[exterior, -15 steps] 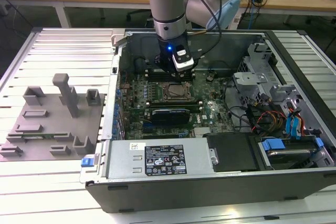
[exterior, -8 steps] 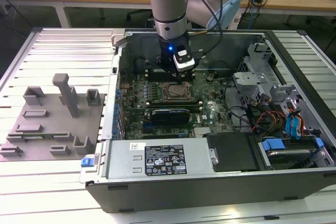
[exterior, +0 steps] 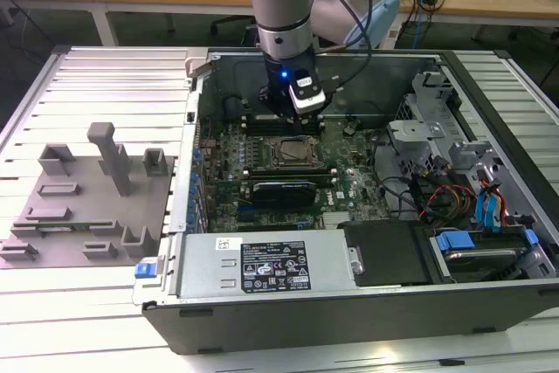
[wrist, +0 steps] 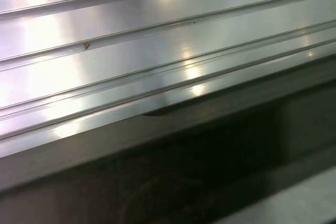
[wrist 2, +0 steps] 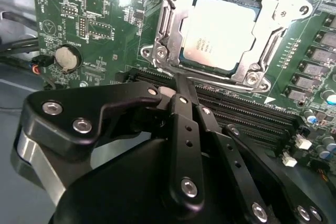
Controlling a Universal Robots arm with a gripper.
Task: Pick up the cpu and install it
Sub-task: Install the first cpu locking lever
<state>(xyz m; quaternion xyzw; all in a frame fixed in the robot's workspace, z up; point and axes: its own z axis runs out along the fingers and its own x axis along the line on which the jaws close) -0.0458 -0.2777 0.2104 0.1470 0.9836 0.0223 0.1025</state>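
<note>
The cpu (wrist 2: pixel 223 32) has a silvery-white top and lies flat in the motherboard socket (wrist 2: pixel 163 30), inside the socket's metal frame. In the exterior view the socket (exterior: pixel 293 153) sits mid-board in the open computer case. My gripper (exterior: pixel 293 120) hangs just behind the socket there, low over the board. In the second wrist view my gripper (wrist 2: pixel 177 82) has its black fingers drawn together to one thin tip. It holds nothing. The tip stands over the memory slots beside the socket, apart from the cpu.
A gray tray (exterior: pixel 87 207) with upright fixtures lies at the exterior view's left. The case's power supply (exterior: pixel 262 264) lines its near side, and drive cages with cables (exterior: pixel 454 181) fill the right. Memory slots (wrist 2: pixel 247 114) and a coin battery (wrist 2: pixel 67 56) flank the socket. The first wrist view shows the ribbed metal tabletop (wrist: pixel 157 40).
</note>
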